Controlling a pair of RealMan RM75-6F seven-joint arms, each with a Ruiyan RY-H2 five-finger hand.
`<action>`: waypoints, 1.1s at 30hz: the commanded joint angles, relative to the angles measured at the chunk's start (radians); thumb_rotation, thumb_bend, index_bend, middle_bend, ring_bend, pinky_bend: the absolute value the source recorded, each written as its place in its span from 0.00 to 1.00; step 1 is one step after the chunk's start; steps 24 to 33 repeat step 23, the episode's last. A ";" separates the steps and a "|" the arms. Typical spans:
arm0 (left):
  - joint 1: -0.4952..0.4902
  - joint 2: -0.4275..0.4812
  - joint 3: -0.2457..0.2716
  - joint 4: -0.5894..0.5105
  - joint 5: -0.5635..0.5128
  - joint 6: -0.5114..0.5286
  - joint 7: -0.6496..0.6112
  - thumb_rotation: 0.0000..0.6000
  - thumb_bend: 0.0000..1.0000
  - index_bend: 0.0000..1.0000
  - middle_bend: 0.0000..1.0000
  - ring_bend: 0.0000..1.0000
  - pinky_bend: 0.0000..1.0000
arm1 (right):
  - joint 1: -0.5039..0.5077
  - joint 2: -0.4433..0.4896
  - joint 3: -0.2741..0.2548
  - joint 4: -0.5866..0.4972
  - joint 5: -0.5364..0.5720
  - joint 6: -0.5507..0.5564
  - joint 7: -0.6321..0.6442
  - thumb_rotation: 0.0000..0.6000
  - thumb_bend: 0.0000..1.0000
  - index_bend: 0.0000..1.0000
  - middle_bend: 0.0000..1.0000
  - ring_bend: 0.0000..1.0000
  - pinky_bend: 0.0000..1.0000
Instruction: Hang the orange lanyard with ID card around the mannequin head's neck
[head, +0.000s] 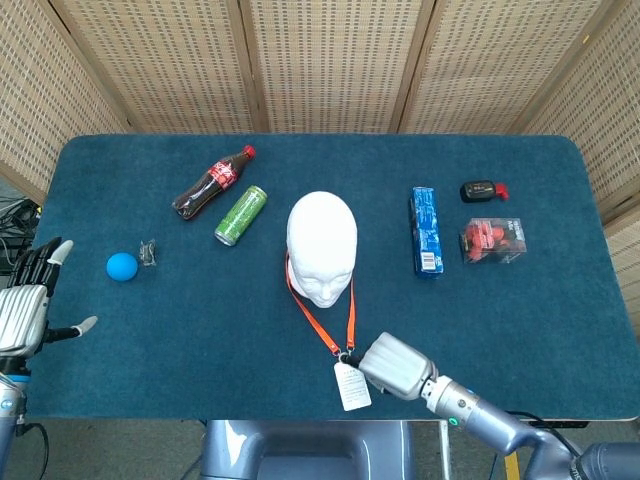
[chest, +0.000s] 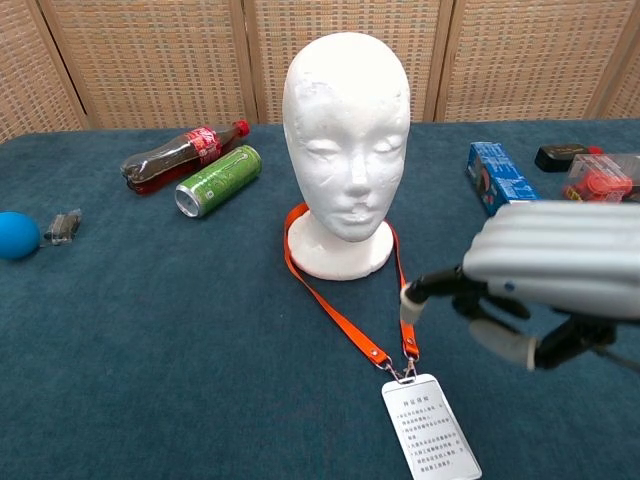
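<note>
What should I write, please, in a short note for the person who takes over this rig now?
Left robot hand: open, idle at the table's left edge.
Right robot hand: fingertip at the orange lanyard near its clip; grip unclear.
Lanyard is looped around the mannequin head base, pulled straight forward; ID card flat on the table near the front edge.
Left: check the loop sits properly, withdraw the right robot hand.

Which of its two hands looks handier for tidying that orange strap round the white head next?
The right hand, probably: it hovers beside the orange lanyard just above the ID card. The left hand sits open at the table's far left edge, beyond the blue ball.
</note>
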 joint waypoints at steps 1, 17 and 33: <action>0.005 -0.002 0.003 0.003 0.010 0.011 0.006 1.00 0.00 0.00 0.00 0.00 0.00 | -0.070 0.084 0.006 0.130 -0.076 0.153 0.086 1.00 0.84 0.29 0.76 0.68 0.78; 0.099 -0.008 0.066 0.045 0.109 0.125 -0.035 1.00 0.00 0.00 0.00 0.00 0.00 | -0.445 0.146 0.067 0.236 0.252 0.470 0.318 1.00 0.00 0.00 0.00 0.00 0.00; 0.115 -0.009 0.073 0.055 0.121 0.133 -0.053 1.00 0.00 0.00 0.00 0.00 0.00 | -0.495 0.139 0.090 0.243 0.243 0.516 0.352 1.00 0.00 0.00 0.00 0.00 0.00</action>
